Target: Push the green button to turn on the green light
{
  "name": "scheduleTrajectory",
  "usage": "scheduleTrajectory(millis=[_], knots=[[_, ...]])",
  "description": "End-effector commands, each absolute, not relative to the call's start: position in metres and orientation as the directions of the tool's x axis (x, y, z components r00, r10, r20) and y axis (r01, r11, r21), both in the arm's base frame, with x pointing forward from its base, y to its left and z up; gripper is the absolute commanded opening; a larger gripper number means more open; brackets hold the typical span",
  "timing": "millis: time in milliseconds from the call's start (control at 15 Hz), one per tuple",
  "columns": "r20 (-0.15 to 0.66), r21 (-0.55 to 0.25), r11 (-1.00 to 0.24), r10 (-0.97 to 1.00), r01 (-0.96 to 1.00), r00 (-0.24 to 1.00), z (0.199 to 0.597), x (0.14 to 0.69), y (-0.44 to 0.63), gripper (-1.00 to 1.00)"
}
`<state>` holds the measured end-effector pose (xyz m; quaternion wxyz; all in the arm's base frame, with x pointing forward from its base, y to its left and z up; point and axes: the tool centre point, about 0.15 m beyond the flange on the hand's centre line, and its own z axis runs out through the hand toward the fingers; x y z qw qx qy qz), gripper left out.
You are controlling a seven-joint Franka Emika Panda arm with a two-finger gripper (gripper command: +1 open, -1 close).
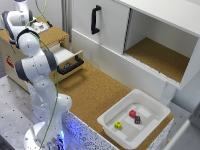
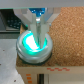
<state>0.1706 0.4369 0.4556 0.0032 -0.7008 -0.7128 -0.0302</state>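
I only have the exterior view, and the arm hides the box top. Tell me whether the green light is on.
Observer: Yes. In the wrist view the green button glows bright green.
Operator: Report where the gripper is.
Observer: The gripper has its tips right on the button's lit centre.
Operator: Give me the finger state.
Observer: The fingers look drawn together, holding nothing.

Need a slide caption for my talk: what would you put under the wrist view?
Gripper pressing down on the green button, which glows green, set on a cork-covered box top.
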Motion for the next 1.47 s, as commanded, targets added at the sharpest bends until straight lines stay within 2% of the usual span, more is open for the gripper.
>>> scheduleTrajectory(millis=[0, 133, 200, 333, 667, 733, 1000, 1400], knots=[[0.027, 0.037, -0.051, 0.998, 0.998, 0.05, 0.466, 0.182, 0.432, -1.0], [0.181, 0.055, -0.102, 0.979, 0.993, 0.091, 0.532, 0.179, 0.415, -1.0], [0.227, 0.054, -0.121, 0.968, 0.991, 0.105, 0.551, 0.181, 0.408, -1.0], [0.241, 0.036, -0.155, 0.96, 0.987, 0.142, 0.56, 0.189, 0.396, -1.0], [0.214, -0.022, -0.236, 0.948, 0.971, 0.235, 0.531, 0.201, 0.368, -1.0], [0.231, -0.028, -0.259, 0.938, 0.966, 0.258, 0.529, 0.202, 0.361, 1.0], [0.261, -0.066, -0.347, 0.899, 0.935, 0.352, 0.52, 0.209, 0.326, 1.0], [0.258, -0.054, -0.503, 0.828, 0.863, 0.498, 0.51, 0.226, 0.265, 1.0]])
